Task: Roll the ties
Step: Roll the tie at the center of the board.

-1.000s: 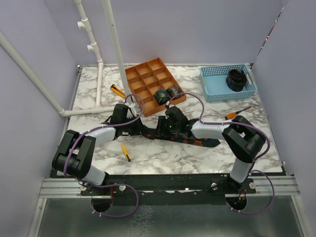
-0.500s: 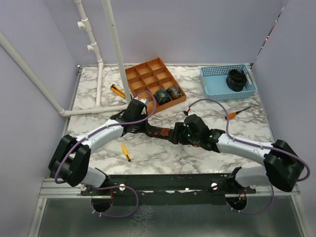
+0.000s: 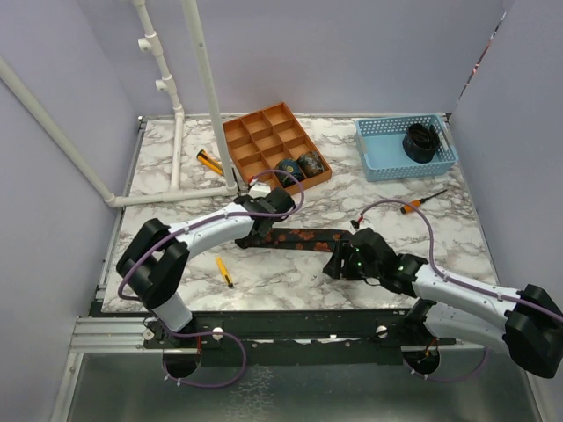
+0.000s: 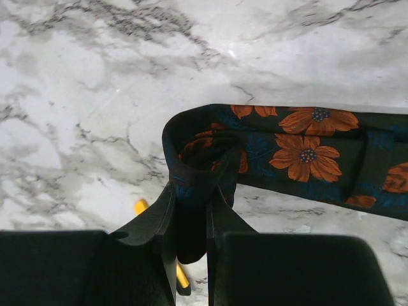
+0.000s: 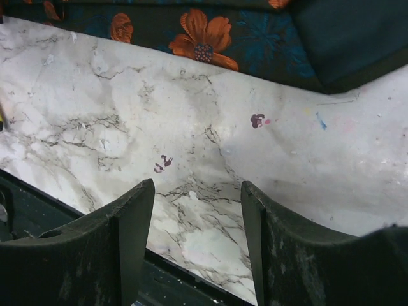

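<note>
Marble table (image 3: 176, 176) in front of me, and the flowered tie (image 3: 299, 238) lies stretched flat across its middle. The left gripper (image 4: 191, 210) is clamped hard on the tie's (image 4: 306, 153) curled-over left end, fabric pinched between the fingers. The right gripper (image 5: 197, 191) has its jaws apart over bare marble, with the tie's wide end just beyond the fingertips and not touching them. Behind, the orange compartment tray (image 3: 255, 145) holds two rolled ties (image 3: 286, 171), side by side in its near compartments. The blue basket (image 3: 378, 163) holds one dark coil (image 3: 420, 142). Half a second ago the right gripper (image 3: 339, 264) sat on the tie; now it's off, nearer the table edge.
</note>
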You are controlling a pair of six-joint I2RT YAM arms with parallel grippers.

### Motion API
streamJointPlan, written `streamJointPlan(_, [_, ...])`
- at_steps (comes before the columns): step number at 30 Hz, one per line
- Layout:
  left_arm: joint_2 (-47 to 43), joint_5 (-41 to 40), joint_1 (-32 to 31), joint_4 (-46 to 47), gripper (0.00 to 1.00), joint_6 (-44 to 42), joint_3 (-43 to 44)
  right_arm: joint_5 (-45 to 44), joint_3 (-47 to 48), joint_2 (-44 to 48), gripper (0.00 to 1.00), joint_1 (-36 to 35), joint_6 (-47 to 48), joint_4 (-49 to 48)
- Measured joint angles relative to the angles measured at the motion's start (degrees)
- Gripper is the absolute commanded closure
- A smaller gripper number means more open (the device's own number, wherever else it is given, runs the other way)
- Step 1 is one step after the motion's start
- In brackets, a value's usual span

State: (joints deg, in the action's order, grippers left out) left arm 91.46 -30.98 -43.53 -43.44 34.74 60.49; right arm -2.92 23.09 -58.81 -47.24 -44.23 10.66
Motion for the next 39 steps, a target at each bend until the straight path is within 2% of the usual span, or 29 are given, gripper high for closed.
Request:
streamJointPlan(8, [12.44, -13.05, -6.56, -12.0, 1.0, 9.77, 9.07, -0.02, -2.51, 5.79, 0.39, 0.0, -0.98, 1.92])
streamJointPlan(12, [17.38, -16.39, -9.14, -15.54, 0.99, 12.94, 12.72, 0.02, -3.15, 7.13, 0.39, 0.0, -1.14, 2.84])
streamJointPlan(16, [21.73, -17.53, -10.62, -17.27, 0.61, 13.92, 15.76, 0.09, -3.15, 7.19, 0.39, 0.0, -1.22, 2.93])
streamJointPlan(18, [22.93, -17.46, -10.99, -16.9, 0.47, 13.88, 16.41, 0.2, -3.15, 7.26, 0.39, 0.0, -1.29, 3.08])
streamJointPlan(20, [23.37, -16.65, -11.21, -15.8, 0.38, 13.38, 16.55, 0.22, -3.15, 7.58, 0.39, 0.0, -1.42, 3.37])
streamJointPlan(25, [23.12, -14.64, -11.23, -13.55, 0.21, 11.74, 16.55, 0.2, -3.15, 8.59, 0.39, 0.0, -2.01, 4.17])
streamJointPlan(28, [21.53, -12.81, -11.19, -11.74, 0.02, 10.97, 16.5, 0.17, -3.15, 8.7, 0.37, 0.0, -2.43, 4.68])
streamJointPlan(34, [13.51, -6.49, -10.82, -5.88, 0.01, 8.68, 14.32, -0.11, -2.97, 9.94, 0.3, 0.0, -2.56, 5.97])
streamJointPlan(39, [3.37, -1.29, -8.98, -0.98, 0.01, 6.99, 10.32, -0.2, -0.33, 9.27, 0.28, 0.0, -0.87, 6.56])
